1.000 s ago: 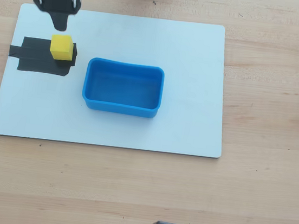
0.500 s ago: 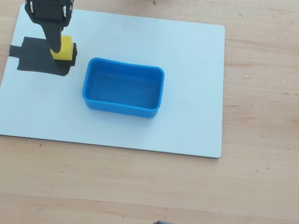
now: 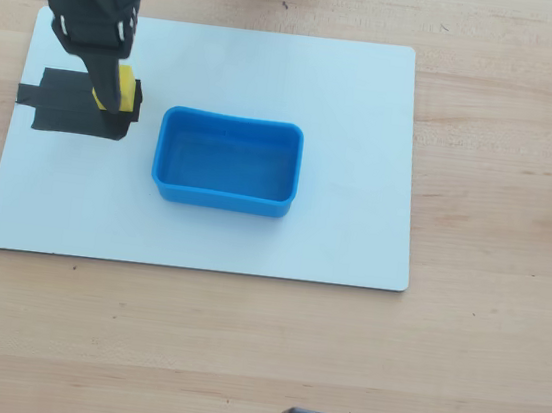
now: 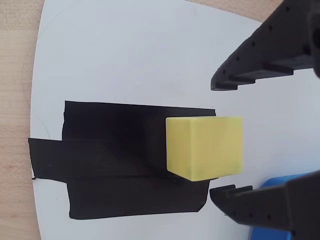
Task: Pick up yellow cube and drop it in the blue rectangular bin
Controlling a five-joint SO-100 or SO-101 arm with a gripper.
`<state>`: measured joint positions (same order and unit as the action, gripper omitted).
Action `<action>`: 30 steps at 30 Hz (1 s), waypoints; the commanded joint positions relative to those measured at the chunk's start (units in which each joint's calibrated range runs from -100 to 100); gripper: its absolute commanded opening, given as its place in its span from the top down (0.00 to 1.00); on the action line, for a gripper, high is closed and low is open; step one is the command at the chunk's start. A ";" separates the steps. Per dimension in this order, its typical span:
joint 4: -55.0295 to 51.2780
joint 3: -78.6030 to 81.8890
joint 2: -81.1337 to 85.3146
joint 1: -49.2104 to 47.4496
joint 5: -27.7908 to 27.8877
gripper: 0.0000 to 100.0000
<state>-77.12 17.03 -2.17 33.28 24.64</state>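
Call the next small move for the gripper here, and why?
Probably advance slightly, then close. In the wrist view the gripper is open, its fingers bracketing the yellow cube on the black tape patch but apart from it. The blue rectangular bin stands empty.

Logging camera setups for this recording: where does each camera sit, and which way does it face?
Overhead view: fixed above the table, looking straight down on the white rectangular board, bright blue plastic bin and the arm's gripper.
Wrist view: rides on the arm, looking down past open gripper fingers at the small yellow cube on the black tape patch.
Shared: cube, tape, board, and the bin's corner.
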 commanded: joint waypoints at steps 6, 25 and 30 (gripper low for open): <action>2.39 -4.58 -2.42 0.00 -0.29 0.67; -0.09 -5.03 -2.79 -0.43 -2.44 0.87; -6.03 -5.12 3.15 -3.18 -4.93 0.87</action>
<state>-79.15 16.53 -6.08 32.09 21.42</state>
